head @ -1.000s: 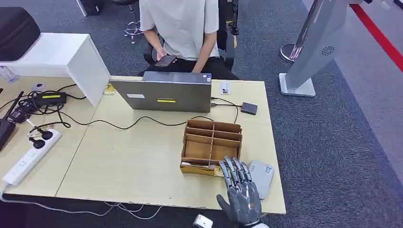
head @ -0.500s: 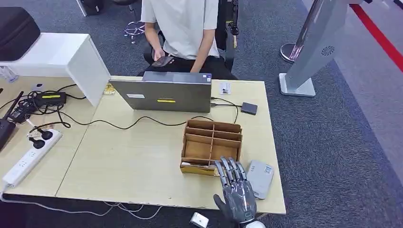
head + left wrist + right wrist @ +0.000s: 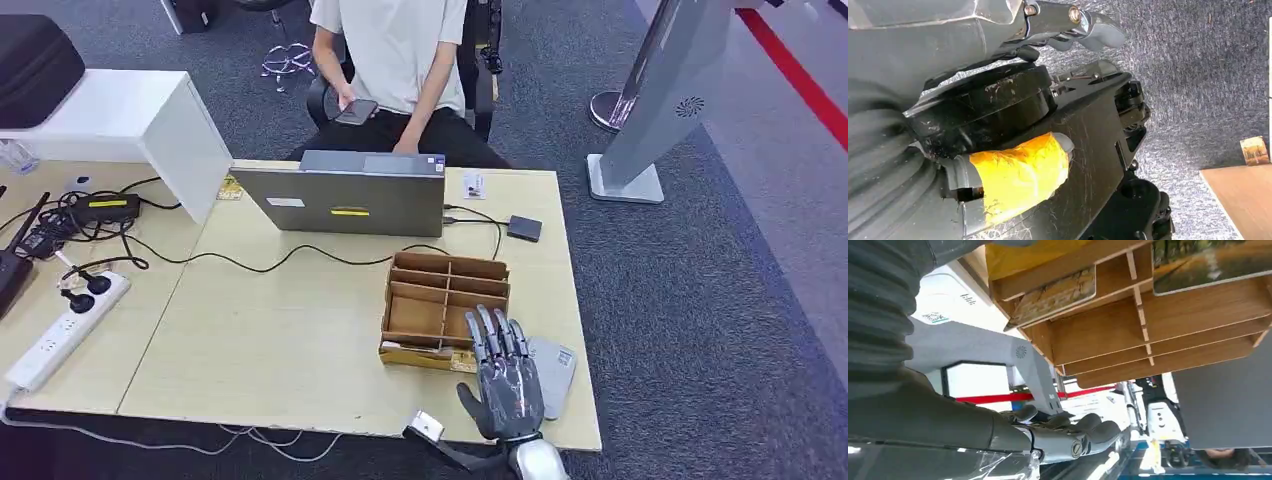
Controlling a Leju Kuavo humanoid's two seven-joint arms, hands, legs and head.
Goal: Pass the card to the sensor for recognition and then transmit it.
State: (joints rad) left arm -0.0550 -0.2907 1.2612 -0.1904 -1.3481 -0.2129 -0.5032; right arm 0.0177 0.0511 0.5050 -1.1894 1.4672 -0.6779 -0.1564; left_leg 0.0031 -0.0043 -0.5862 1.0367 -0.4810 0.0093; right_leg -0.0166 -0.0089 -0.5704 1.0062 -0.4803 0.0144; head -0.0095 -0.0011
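None of the task looks done yet: no card is in the hand.
Right hand: right hand [image 3: 508, 385] hovers with fingers apart and straight, holding nothing, fingertips at the near corner of the wooden organizer [image 3: 445, 308].
Card: cards [image 3: 1057, 296] lie in the organizer's slots just ahead of the fingers.
Sensor: possibly the grey device [image 3: 551, 373] just beside the hand; too indistinct to confirm.
Left hand: I cannot tell its state.
Left to do: pick, scan, hand over.

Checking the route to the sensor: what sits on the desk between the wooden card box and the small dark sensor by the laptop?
In the head view, only a black cable crosses bare desk between the wooden card box and dark sensor.
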